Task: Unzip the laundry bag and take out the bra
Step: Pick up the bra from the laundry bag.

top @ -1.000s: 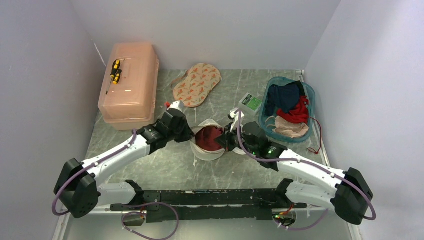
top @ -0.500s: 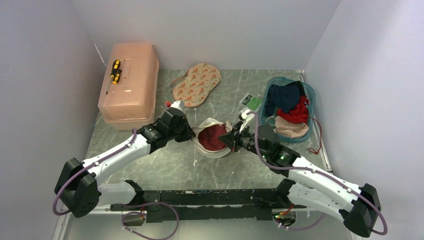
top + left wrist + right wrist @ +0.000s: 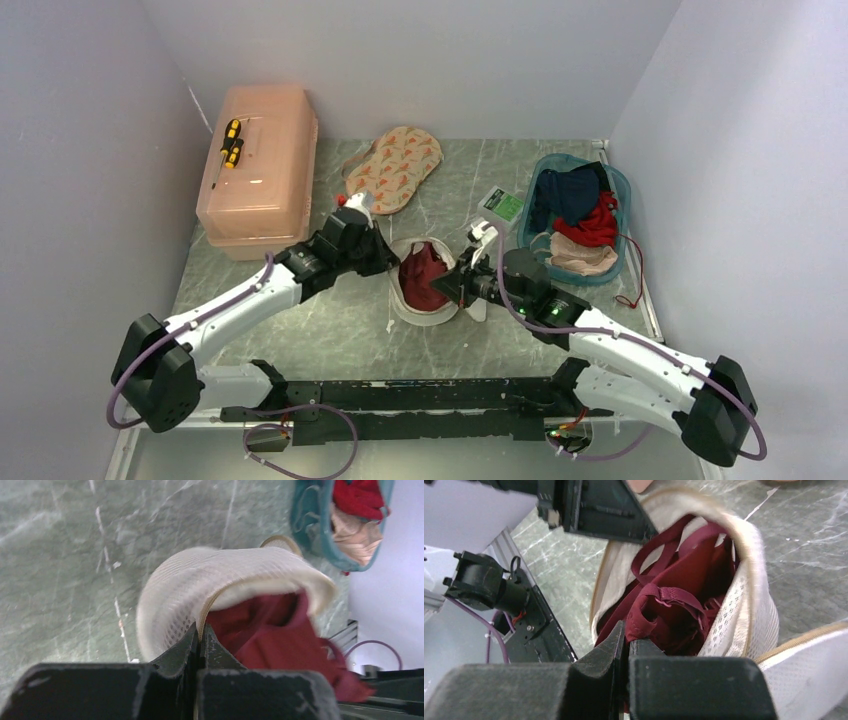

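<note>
The laundry bag (image 3: 410, 308) is upright with its mouth open, and the maroon bra (image 3: 425, 278) bulges out of it. At the bag's left edge, the left gripper (image 3: 200, 630) pinches the cream rim tight (mesh bunches just past its tips). At the bag's right, the right gripper (image 3: 626, 637) clamps a fold of the bra. A teal basket (image 3: 526, 228) sits further right of the bag.

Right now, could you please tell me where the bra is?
In the top view the bra lies mid-table inside the open laundry bag, between the left gripper, pinching the bag's rim, and the right gripper, shut on the maroon fabric.
</note>
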Available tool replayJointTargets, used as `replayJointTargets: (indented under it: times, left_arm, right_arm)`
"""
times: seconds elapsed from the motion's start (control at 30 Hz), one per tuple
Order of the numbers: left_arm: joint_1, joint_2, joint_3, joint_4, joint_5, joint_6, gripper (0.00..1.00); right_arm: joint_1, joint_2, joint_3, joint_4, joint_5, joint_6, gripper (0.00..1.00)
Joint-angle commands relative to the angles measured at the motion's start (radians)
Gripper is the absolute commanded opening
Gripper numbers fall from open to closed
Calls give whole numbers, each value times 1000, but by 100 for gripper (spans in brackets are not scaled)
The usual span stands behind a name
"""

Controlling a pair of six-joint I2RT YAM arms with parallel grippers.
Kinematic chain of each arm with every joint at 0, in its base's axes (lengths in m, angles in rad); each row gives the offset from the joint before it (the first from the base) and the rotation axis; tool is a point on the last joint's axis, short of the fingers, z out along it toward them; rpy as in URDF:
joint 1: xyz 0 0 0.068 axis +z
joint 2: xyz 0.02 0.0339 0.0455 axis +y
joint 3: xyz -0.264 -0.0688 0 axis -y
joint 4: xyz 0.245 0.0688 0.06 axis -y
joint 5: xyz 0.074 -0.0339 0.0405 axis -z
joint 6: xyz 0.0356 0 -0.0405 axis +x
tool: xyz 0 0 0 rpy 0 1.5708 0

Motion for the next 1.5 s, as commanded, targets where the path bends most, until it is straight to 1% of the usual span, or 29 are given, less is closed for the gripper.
replayJointTargets:
  times: [0.0,0.17,0.27,0.33,0.5,0.63,0.83,1.1,1.27,1.37,1.47]
  left_arm:
    - [6,21,116,39,16,31,3]
    - [8,80,168,15,9,43,3]
    - [12,94,152,14,-2,42,3]
    - [16,88,126,21,-2,37,3]
    - [24,28,43,29,-4,35,3]
    - [31,-25,-29,40,-4,24,3]
    - [34,-49,-95,68,-4,10,3]
    - [33,-46,-120,93,5,10,3]
    - [33,-47,-123,99,22,8,3]
    - [33,-77,-117,87,25,10,5]
    - [32,-119,-103,59,21,18,13]
  right_arm:
    - [1,7,30,21,-84,-49,0]
    - [1,0,29,11,-105,-64,0]
    - [1,-31,36,-1,-82,-64,0]
    - [1,-54,43,-10,-36,-58,0]
    - [0,-142,34,-10,143,-14,0]
    - [0,-184,28,-5,212,8,0]
    - [0,-211,4,39,219,53,0]
    - [-1,-287,-4,116,143,109,0]
    - [-1,-293,21,96,130,106,0]
    - [0,-306,25,87,134,98,0]
    - [0,-313,45,61,136,80,0]
